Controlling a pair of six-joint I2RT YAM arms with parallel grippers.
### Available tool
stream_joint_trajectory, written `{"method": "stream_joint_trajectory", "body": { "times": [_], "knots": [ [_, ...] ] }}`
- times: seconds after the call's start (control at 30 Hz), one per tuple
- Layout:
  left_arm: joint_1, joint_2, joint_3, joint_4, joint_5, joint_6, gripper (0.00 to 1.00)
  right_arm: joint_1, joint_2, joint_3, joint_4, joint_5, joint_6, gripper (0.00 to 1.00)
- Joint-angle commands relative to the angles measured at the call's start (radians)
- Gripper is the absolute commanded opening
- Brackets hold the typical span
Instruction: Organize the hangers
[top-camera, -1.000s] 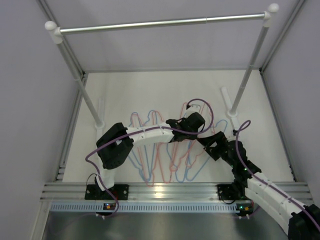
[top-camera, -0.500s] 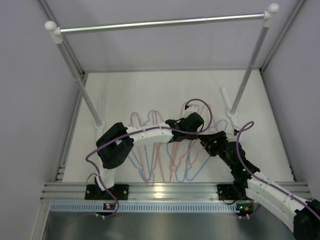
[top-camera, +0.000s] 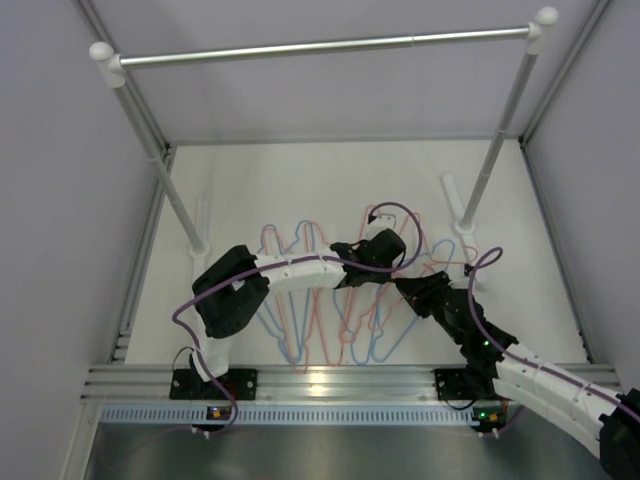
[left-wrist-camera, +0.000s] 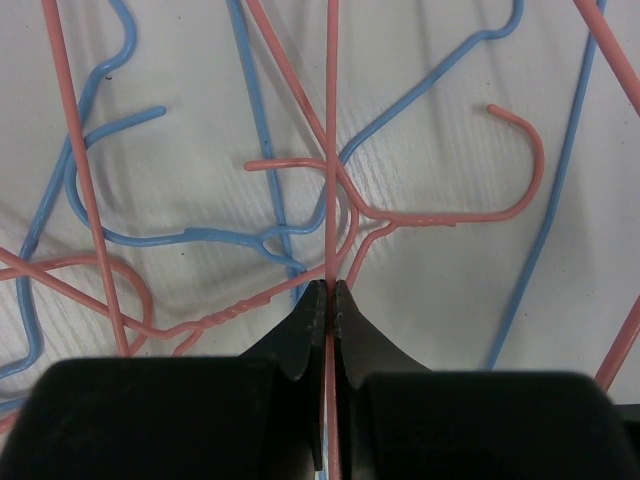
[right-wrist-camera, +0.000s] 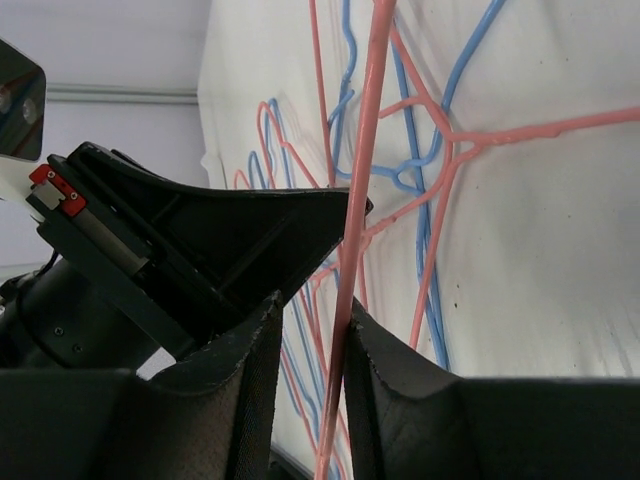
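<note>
Right jaws narrowed, straddling pink hanger (right-wrist-camera: 366, 150)

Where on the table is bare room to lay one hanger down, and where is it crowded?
Bare: the far strip of table between the posts and the back wall; also the patch between the right post and the right wall. Crowded: the middle, where the hangers overlap.

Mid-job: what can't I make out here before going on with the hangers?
- Left wrist: which hanger the pink wire in the left tool belongs to. The wire leaves the top edge.
- Right wrist: where the pink wire inside the right tool ends. It runs off the top and bottom edges.
- Top view: how many hangers there are. They overlap, and the left arm covers some.
- Top view: what either tool holds. It is too small there.
</note>
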Motion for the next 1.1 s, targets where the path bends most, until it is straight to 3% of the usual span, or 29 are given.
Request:
{"method": "stream_joint_trajectory", "body": {
  "times": [0.0, 0.37, 0.6, 0.63, 0.77, 0.9, 1.07],
  "knots": [
    [-0.002, -0.039, -0.021, 0.055, 0.001, -0.018, 0.00, 0.056, -0.024, -0.119, -0.054, 0.108, 0.024, 0.27],
    [-0.007, -0.100, -0.088, 0.084, 0.006, -0.026, 0.00, 0.196, 0.069, 0.094, -0.351, 0.305, -0.016, 0.00],
    [-0.014, -0.134, -0.113, 0.090, 0.001, -0.012, 0.06, 0.280, 0.172, 0.209, -0.432, 0.424, -0.056, 0.00],
    [-0.014, -0.137, -0.117, 0.090, -0.003, -0.010, 0.08, 0.292, 0.183, 0.219, -0.443, 0.434, -0.062, 0.00],
    [-0.014, -0.168, -0.140, 0.090, -0.028, -0.003, 0.34, 0.317, 0.183, 0.269, -0.490, 0.475, -0.085, 0.00],
    [-0.014, -0.203, -0.162, 0.089, -0.054, 0.010, 0.52, 0.321, 0.150, 0.297, -0.535, 0.503, -0.131, 0.00],
    [-0.014, -0.287, -0.197, 0.087, -0.089, 0.020, 0.57, 0.321, 0.111, 0.382, -0.625, 0.517, -0.241, 0.00]
  ]
}}
